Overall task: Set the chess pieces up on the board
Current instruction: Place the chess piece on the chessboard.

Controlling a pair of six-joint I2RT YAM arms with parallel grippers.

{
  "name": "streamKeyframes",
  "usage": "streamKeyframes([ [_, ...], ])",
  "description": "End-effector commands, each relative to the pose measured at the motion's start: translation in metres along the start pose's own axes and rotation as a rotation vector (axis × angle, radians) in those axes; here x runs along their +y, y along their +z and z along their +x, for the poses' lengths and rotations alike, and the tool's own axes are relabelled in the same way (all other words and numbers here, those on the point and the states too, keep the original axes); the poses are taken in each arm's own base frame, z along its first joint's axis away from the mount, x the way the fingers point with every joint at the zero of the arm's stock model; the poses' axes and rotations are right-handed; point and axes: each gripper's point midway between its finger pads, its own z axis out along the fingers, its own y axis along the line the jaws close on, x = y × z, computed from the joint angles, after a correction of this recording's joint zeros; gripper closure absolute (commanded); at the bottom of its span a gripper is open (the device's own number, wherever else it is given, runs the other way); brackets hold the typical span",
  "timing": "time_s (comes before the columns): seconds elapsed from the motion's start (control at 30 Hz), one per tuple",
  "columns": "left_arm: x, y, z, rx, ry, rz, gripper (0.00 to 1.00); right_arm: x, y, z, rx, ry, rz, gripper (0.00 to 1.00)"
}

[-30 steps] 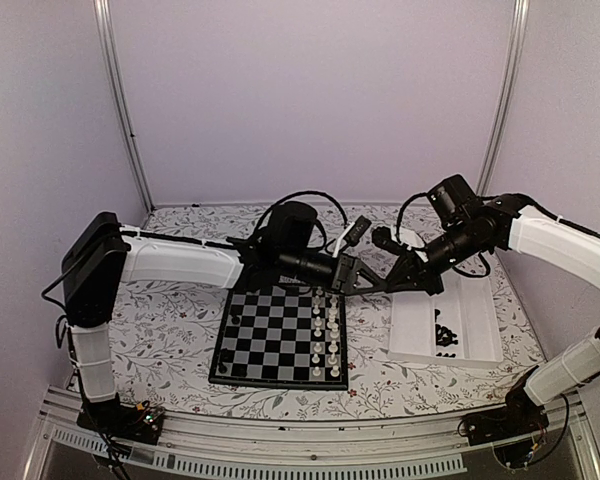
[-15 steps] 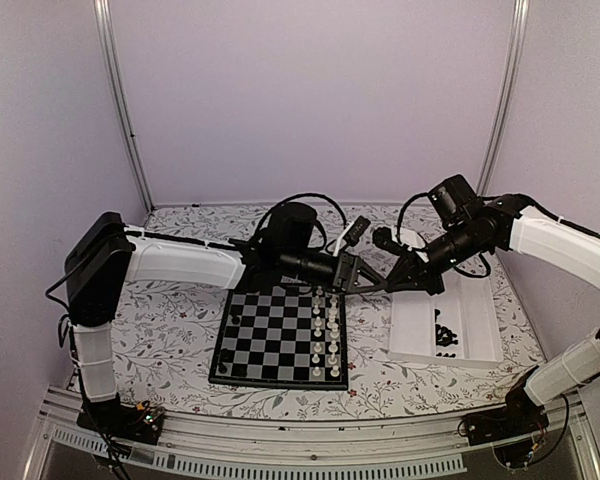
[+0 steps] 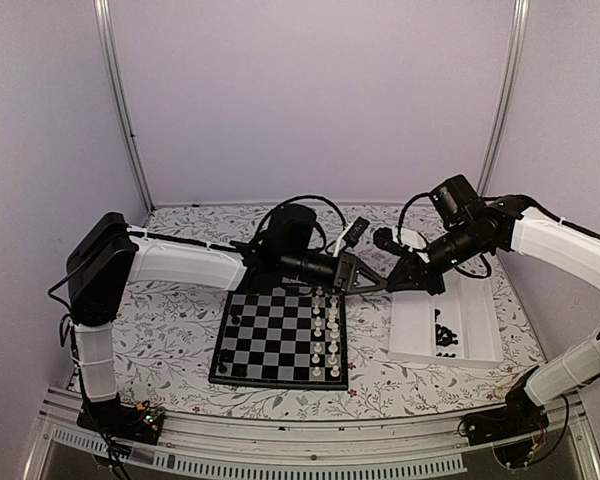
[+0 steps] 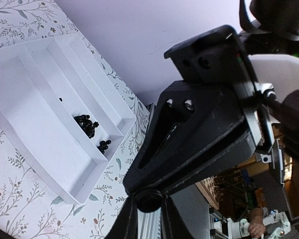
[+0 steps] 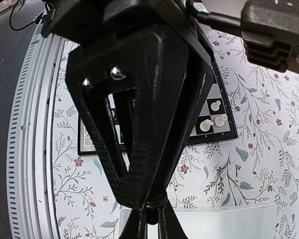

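My two grippers meet tip to tip in the air between the board [image 3: 226, 374] and the white tray [image 3: 473, 300]. A single black chess piece [image 4: 149, 199] sits between them. The left gripper [image 3: 366, 282] is closing on it, seen in the left wrist view [image 4: 149, 203]. The right gripper [image 3: 380, 283] also grips it, seen in the right wrist view [image 5: 152, 215]. More black chess pieces [image 3: 445, 335] lie in the tray, also visible in the left wrist view [image 4: 87, 124]. A few black pieces [image 3: 230, 322] stand on the board's left side.
White pieces [image 3: 326, 330] stand in two columns on the board's right side, some showing in the right wrist view [image 5: 214, 117]. The tray's left rim [image 5: 229, 211] lies under the right gripper. The floral tablecloth [image 3: 170, 330] covers the table. Metal rails run along the near edge.
The left gripper has edged slightly right toward the right gripper; otherwise the arms hold still at the meeting point.
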Motion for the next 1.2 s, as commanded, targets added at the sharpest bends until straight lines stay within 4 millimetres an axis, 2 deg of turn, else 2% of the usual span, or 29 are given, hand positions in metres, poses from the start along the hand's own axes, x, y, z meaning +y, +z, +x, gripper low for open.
streamKeyframes([
  [0.0, 0.001, 0.000, -0.010, -0.047, 0.050, 0.022, 0.91, 0.008, -0.002, -0.009, -0.036, -0.045, -0.010, 0.91],
  [0.07, 0.001, -0.002, -0.010, -0.055, 0.056, 0.025, 0.92, 0.006, -0.003, -0.010, -0.037, -0.040, 0.004, 0.82],
  [0.17, -0.002, -0.010, -0.014, -0.087, 0.067, 0.047, 0.92, -0.004, -0.016, -0.015, -0.093, -0.011, 0.033, 0.70],
  [0.23, -0.004, -0.015, -0.018, -0.115, 0.082, 0.053, 0.92, -0.017, -0.035, -0.024, -0.170, 0.033, 0.055, 0.64],
  [0.37, -0.008, -0.021, -0.029, -0.175, 0.142, 0.018, 0.93, -0.041, -0.086, -0.048, -0.388, 0.101, 0.104, 0.53],
  [0.43, -0.011, -0.023, -0.034, -0.205, 0.161, 0.018, 0.93, -0.049, -0.103, -0.056, -0.473, 0.136, 0.104, 0.50],
  [0.47, -0.012, -0.024, -0.036, -0.220, 0.164, 0.022, 0.93, -0.049, -0.106, -0.058, -0.506, 0.194, 0.068, 0.50],
  [0.5, -0.013, -0.024, -0.037, -0.234, 0.166, 0.029, 0.92, -0.049, -0.105, -0.059, -0.527, 0.233, 0.027, 0.50],
  [0.67, -0.014, -0.028, -0.043, -0.305, 0.179, 0.048, 0.92, -0.047, -0.077, -0.047, -0.554, 0.476, -0.234, 0.49],
  [0.83, -0.015, -0.026, -0.046, -0.332, 0.178, 0.077, 0.92, -0.049, -0.053, -0.032, -0.543, 0.622, -0.370, 0.49],
  [1.0, -0.014, -0.023, -0.047, -0.337, 0.179, 0.083, 0.92, -0.048, -0.043, -0.023, -0.537, 0.702, -0.426, 0.53],
  [1.17, -0.012, -0.018, -0.046, -0.329, 0.176, 0.092, 0.92, -0.040, -0.041, -0.020, -0.552, 0.725, -0.496, 0.60],
])
